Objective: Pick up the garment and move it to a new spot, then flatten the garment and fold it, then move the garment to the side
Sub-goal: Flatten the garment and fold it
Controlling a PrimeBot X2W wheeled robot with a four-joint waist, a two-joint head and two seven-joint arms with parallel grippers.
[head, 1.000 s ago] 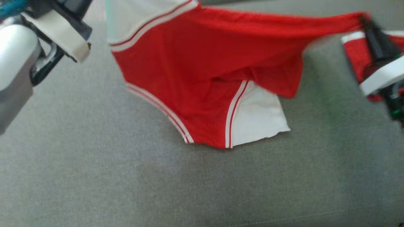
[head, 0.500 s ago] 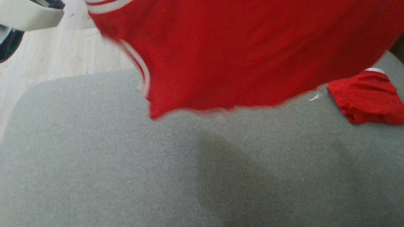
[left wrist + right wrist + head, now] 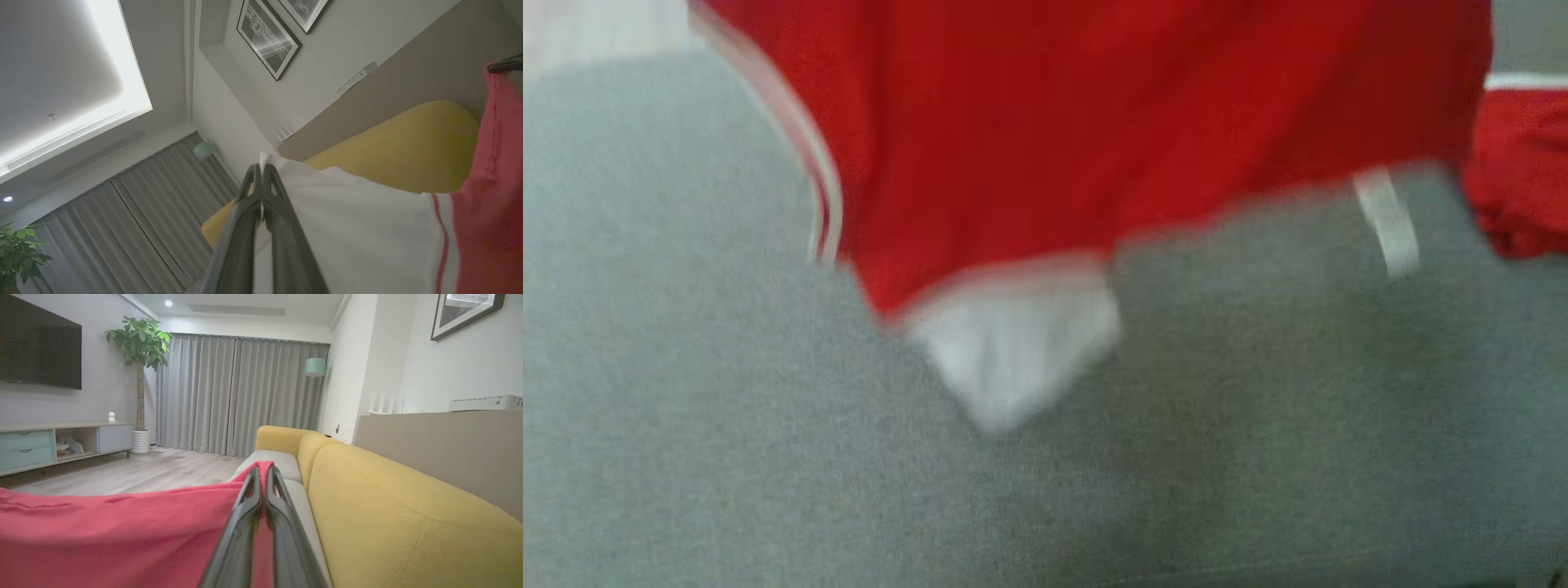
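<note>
Garment (image 3: 1094, 122) hangs pinched between left claw (image 3: 261, 169) and right claw (image 3: 263, 469).

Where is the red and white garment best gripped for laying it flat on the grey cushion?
Along its top edge, at two far-apart points, one towards each end. The left gripper pinches the white corner, the right gripper the red edge, so the garment hangs as a wide sheet over the cushion.

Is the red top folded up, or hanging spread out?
Hanging spread, not folded: the red garment stretches between the left hand and right hand, both shut on it, over the grey cushion.
</note>
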